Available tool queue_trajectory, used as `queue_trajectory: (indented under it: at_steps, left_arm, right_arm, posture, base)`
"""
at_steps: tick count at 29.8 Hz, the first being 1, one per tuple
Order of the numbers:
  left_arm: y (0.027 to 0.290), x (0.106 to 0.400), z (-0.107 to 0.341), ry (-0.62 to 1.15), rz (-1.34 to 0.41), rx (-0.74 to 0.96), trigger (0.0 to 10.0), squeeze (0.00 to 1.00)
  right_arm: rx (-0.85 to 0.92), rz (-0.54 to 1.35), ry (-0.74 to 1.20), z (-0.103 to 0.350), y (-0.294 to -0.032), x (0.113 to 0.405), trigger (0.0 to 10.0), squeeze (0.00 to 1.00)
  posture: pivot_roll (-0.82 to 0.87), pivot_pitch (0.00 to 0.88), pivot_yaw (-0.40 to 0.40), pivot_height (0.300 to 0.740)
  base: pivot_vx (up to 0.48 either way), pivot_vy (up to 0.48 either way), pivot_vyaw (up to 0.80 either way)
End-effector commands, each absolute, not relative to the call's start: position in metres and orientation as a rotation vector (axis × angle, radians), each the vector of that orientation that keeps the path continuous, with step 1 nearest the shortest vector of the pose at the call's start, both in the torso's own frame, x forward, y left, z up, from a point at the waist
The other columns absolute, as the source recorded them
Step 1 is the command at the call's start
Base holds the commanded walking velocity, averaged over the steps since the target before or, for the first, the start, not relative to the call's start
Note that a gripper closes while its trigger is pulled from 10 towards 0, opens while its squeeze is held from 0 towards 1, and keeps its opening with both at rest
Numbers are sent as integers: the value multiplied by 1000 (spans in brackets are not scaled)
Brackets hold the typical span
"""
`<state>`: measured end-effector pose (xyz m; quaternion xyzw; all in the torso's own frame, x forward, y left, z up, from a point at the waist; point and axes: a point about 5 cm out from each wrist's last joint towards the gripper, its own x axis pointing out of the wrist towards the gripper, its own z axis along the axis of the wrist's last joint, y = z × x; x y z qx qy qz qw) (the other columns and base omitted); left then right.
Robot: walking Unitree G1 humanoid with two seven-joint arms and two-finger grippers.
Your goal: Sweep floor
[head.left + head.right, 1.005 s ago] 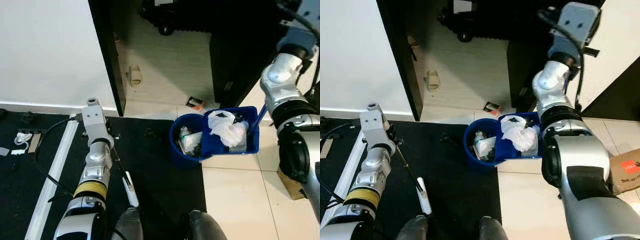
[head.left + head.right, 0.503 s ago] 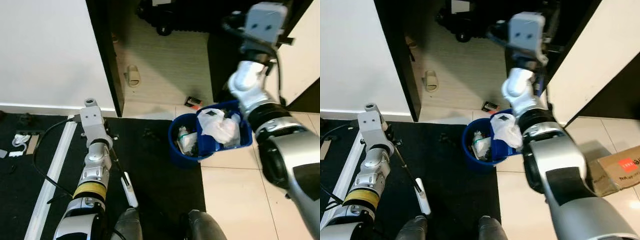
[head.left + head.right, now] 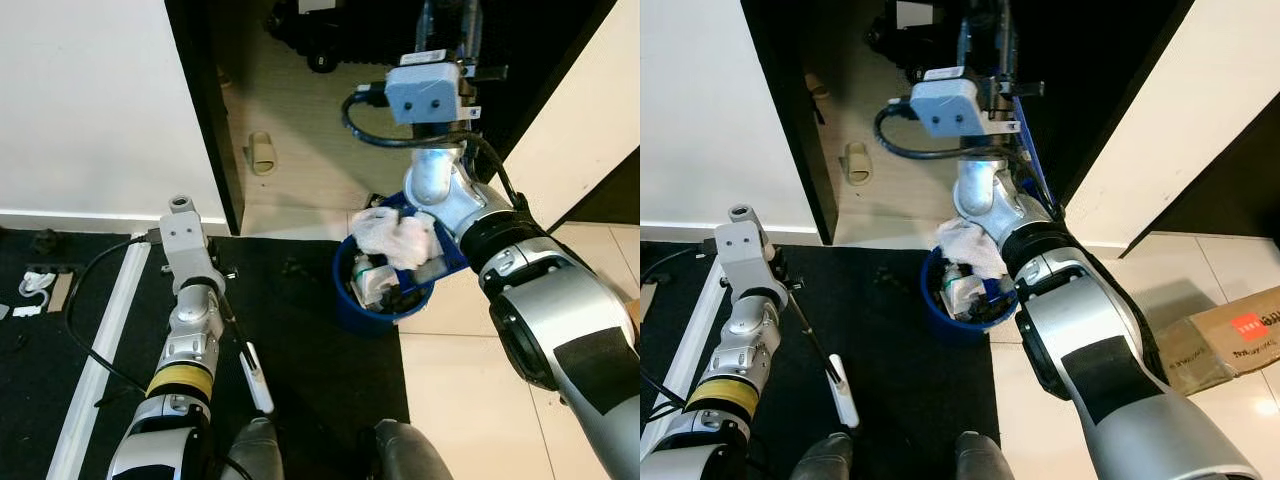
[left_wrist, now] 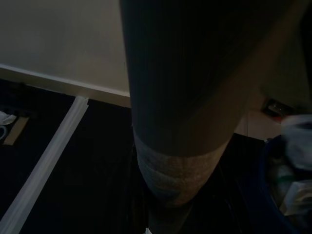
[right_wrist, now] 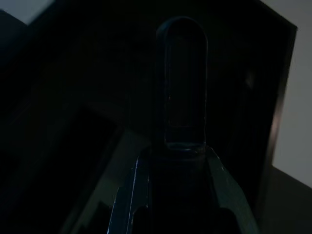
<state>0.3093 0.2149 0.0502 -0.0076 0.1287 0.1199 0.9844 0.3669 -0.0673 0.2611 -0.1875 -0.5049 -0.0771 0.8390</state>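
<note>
Underfoot, item 1: black floor mat [image 3: 320, 340], its right edge meeting pale glossy floor tiles [image 3: 470, 400] just beside my 2 feet. Item 2: white wall [image 3: 90, 100] with baseboard along the mat's far edge, ending at a dark door frame [image 3: 205, 120]. Item 3: open doorway onto a light wood-look floor [image 3: 320, 130]; 1 beige slipper [image 3: 259, 152] lies there, well apart from the bin. Item 4: white strip [image 3: 100, 350] lying along the mat by my left arm, with small clutter near the wall at far left.

Task things: round blue trash bin [image 3: 355, 305] standing at the mat's corner, full of wrappers. Blue dustpan [image 3: 445, 262] tilted over the bin's rim, white crumpled waste [image 3: 395, 235] sliding from it onto the bin. My right gripper [image 3: 985, 40] is raised above the bin, clasped around the dustpan's long blue handle [image 3: 1030, 150]; the right wrist view is too dark to add more. My left gripper [image 3: 215, 275] hangs low over the mat, closed round a thin dark broom stick [image 3: 235, 330] that ends in a white piece [image 3: 258, 378] on the mat.

Open room: bare tile to my right; a cardboard box [image 3: 1225, 335] bounds it at far right.
</note>
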Motion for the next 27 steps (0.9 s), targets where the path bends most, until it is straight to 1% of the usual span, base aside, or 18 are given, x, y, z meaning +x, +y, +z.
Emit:
queue_trajectory:
  at_steps: [1,6,15,16,20,23,27]
  left_arm:
    - [217,311,56,231,242,-4,10000,0]
    - [215,311,56,234,232,-4,10000,0]
    - [214,314,56,238,220,-2,10000,0]
    - [214,315,57,237,217,0,10000,0]
    - [214,315,57,236,214,2,10000,0]
    - [214,316,59,233,213,4,10000,0]
    - [214,317,60,229,212,8,10000,0]
  right_arm:
    - [-396,-116,-1125,263,-64,362,10000,0]
    - [-395,-91,-1125,253,-67,359,10000,0]
    - [-427,-102,-1136,250,-73,359,10000,0]
    - [-466,-121,-1151,253,-78,361,10000,0]
    - [-497,-158,-1150,257,-85,364,10000,0]
    - [-541,-249,-1144,270,-103,371,10000,0]
    - [-584,-314,-1189,292,-118,374,10000,0]
  posture:
    - [53,33,-102,740]
    - [49,35,-95,740]
    - [48,30,-84,740]
    - [50,29,-82,740]
    - [52,27,-81,740]
    - [56,25,-78,740]
    - [59,25,-79,740]
  base:
    - [0,0,0]
    - [0,0,0]
    - [0,0,0]
    - [0,0,0]
    - [0,0,0]
    - [0,0,0]
    - [0,0,0]
